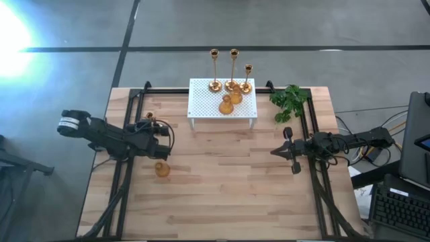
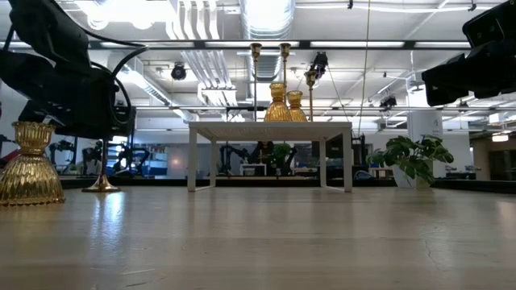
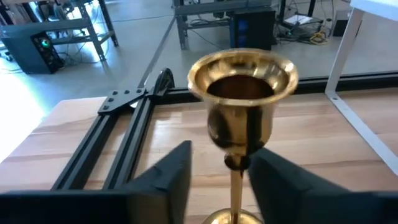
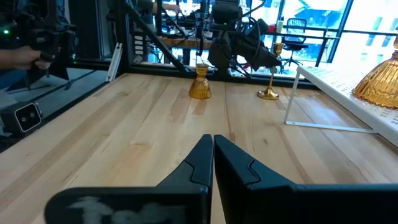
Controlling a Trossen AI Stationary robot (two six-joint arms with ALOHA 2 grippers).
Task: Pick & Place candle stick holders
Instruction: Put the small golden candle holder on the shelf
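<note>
A tall thin gold holder (image 3: 242, 93) stands upright on its round base on the table at the left (image 1: 148, 118). My left gripper (image 3: 219, 155) is open, with one finger on each side of its stem just below the cup. A squat gold holder (image 1: 161, 169) stands on its base nearer the front, and shows in the low view (image 2: 29, 167). Three tall holders (image 1: 232, 67) and two squat ones (image 1: 230, 102) stand on the white perforated stand (image 1: 201, 101). My right gripper (image 1: 279, 151) is shut and empty at the table's right. My left gripper's fingers come nearly level from the table's front and lie across the tall holder's stem (image 3: 237, 177). One finger (image 3: 261, 168) is right beside the stem; I cannot tell whether it touches. The holder stands upright on its base (image 2: 101, 187) on the table.
A green leafy sprig (image 1: 289, 102) lies at the far right beside the stand. Black rails (image 1: 127, 134) run along the table's left and right sides. Bare wood lies between the two arms and toward the near edge.
</note>
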